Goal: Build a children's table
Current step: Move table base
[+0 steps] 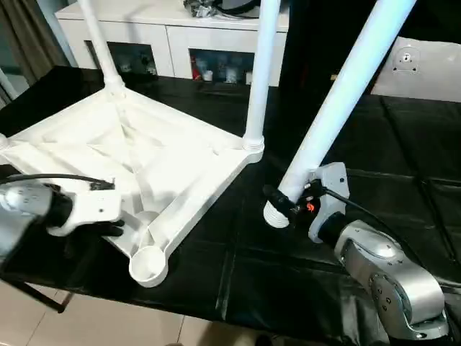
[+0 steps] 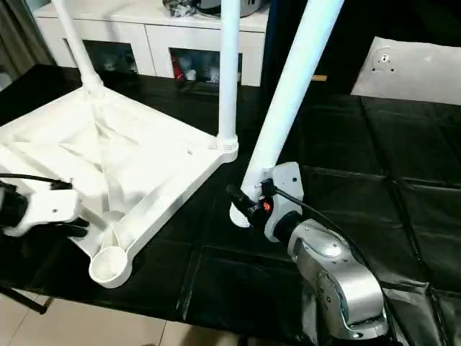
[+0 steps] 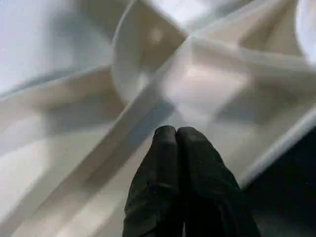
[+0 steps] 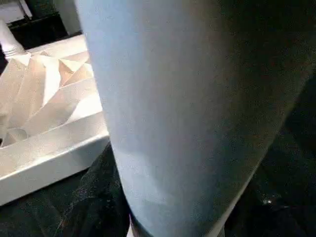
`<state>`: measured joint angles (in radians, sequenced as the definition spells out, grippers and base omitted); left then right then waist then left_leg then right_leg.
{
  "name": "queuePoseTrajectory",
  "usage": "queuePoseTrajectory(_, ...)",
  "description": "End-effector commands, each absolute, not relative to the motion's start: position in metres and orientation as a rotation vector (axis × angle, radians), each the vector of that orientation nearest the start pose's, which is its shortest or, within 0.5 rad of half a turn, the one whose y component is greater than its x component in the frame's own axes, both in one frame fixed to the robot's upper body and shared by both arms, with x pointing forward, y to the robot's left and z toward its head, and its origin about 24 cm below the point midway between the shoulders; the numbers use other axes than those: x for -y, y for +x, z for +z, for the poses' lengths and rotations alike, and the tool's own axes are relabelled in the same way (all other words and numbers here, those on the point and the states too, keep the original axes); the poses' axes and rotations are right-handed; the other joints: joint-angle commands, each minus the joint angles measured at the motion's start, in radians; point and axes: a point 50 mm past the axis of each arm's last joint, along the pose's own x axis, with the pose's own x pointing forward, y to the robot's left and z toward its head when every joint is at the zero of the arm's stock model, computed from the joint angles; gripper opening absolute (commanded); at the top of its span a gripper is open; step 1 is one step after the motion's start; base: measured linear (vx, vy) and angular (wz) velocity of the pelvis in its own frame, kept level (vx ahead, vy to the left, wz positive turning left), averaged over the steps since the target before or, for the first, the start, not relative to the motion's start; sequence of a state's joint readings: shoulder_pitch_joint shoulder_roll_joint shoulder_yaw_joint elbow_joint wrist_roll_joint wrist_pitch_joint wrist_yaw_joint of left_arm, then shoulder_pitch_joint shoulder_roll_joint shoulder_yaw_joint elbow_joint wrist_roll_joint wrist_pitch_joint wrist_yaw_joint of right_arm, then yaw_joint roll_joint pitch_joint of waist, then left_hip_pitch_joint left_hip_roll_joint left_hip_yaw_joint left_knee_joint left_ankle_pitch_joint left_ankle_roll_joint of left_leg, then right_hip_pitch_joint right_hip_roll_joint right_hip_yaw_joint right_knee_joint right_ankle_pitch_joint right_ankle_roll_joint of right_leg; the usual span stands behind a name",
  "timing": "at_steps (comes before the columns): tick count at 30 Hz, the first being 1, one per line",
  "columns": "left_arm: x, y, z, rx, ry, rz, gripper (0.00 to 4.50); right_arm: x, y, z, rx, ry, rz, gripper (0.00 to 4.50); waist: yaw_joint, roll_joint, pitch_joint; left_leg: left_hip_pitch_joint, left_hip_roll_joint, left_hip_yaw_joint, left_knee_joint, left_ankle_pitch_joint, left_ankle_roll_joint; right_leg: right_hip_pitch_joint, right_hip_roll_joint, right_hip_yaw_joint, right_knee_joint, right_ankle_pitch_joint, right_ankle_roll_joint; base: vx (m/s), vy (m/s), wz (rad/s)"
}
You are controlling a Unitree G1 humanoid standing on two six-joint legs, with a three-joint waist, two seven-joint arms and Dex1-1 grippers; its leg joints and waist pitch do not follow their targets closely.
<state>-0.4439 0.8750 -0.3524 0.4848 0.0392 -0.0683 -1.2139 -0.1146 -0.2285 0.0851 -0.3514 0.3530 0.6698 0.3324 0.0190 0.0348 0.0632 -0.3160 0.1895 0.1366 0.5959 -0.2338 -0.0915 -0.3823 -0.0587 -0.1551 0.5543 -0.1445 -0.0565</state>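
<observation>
The upturned white plastic rectangular tabletop (image 1: 144, 155) lay left on the black mat, the left gripper (image 3: 177, 136), jaws together, at its near edge, while the right gripper (image 1: 286, 205) clamped a light, stiff, probably slippery white tapered leg (image 1: 338, 108), best held near its base.

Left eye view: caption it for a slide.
Right gripper holds a loose leg beside the upturned tabletop, clear of its empty corner socket.

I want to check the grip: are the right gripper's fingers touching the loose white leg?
Touching. In the left eye view the right gripper clamps the loose leg just above its threaded end, and the leg stands tilted off the black mat.
</observation>
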Motion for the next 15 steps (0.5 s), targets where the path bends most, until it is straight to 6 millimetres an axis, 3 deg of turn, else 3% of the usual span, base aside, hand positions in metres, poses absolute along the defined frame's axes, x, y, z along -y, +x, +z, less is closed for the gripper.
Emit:
queuePoseTrajectory(1,-0.262,0.284,0.066,-0.683,0.757,-1.145,0.02,0.123,0.255,0.099,-0.196,0.093,0.588,1.93,0.005,0.01,-0.047,-0.01,0.032,-0.008,-0.073,-0.151,0.039,0.052,-0.098,0.065,-0.084,-0.467,-0.004,0.0,0.0,0.0)
queuePoseTrajectory(3,-0.255,0.285,0.064,-0.665,0.736,-1.157,0.0,0.124,0.256,0.1,-0.19,0.094,0.585,1.93,0.008,0.012,-0.048,-0.007,0.036,-0.007,-0.074,-0.15,0.037,0.05,-0.096,0.067,-0.08,-0.446,-0.011,0.0,0.0,0.0)
queuePoseTrajectory(5,-0.237,0.29,0.058,-0.633,0.694,-1.162,0.0,0.126,0.26,0.104,-0.173,0.093,0.571,1.93,0.013,0.006,-0.051,-0.009,0.036,-0.006,-0.074,-0.138,0.037,0.053,-0.097,0.07,-0.075,-0.422,-0.019,0.0,0.0,0.0)
queuePoseTrajectory(9,-0.201,0.306,0.052,-0.553,0.612,-1.1,0.0,0.132,0.267,0.115,-0.133,0.09,0.531,1.93,0.036,0.011,-0.053,0.003,0.04,0.002,-0.07,-0.127,0.033,0.045,-0.096,0.072,-0.075,-0.426,-0.034,0.0,0.0,0.0)
queuePoseTrajectory(10,-0.2,0.306,0.052,-0.551,0.61,-1.099,0.0,0.132,0.267,0.115,-0.132,0.09,0.53,1.93,0.041,0.009,-0.053,0.009,0.041,0.004,-0.07,-0.132,0.031,0.04,-0.096,0.074,-0.076,-0.424,-0.036,0.0,0.0,0.0)
queuePoseTrajectory(11,-0.193,0.309,0.051,-0.535,0.594,-1.086,0.0,0.134,0.268,0.117,-0.125,0.088,0.524,1.93,0.045,0.008,-0.055,0.007,0.038,0.005,-0.071,-0.132,0.03,0.042,-0.095,0.077,-0.072,-0.403,-0.047,0.0,0.0,0.0)
queuePoseTrajectory(12,-0.184,0.313,0.052,-0.509,0.57,-1.074,0.0,0.135,0.269,0.119,-0.117,0.087,0.517,1.93,0.044,0.007,-0.057,-0.004,0.04,0.004,-0.072,-0.117,0.033,0.05,-0.095,0.077,-0.065,-0.378,-0.05,0.0,0.0,0.0)
queuePoseTrajectory(13,-0.172,0.318,0.052,-0.473,0.544,-1.056,0.0,0.138,0.271,0.122,-0.109,0.084,0.501,1.93,0.046,0.009,-0.061,-0.006,0.039,0.003,-0.07,-0.107,0.034,0.053,-0.096,0.076,-0.062,-0.366,-0.047,0.0,0.0,0.0)
queuePoseTrajectory(15,-0.155,0.325,0.054,-0.427,0.494,-1.017,0.0,0.141,0.274,0.125,-0.099,0.078,0.485,1.93,0.046,0.004,-0.064,-0.013,0.036,0.005,-0.067,-0.082,0.043,0.057,-0.095,0.076,-0.063,-0.346,-0.044,0.0,0.0,0.0)
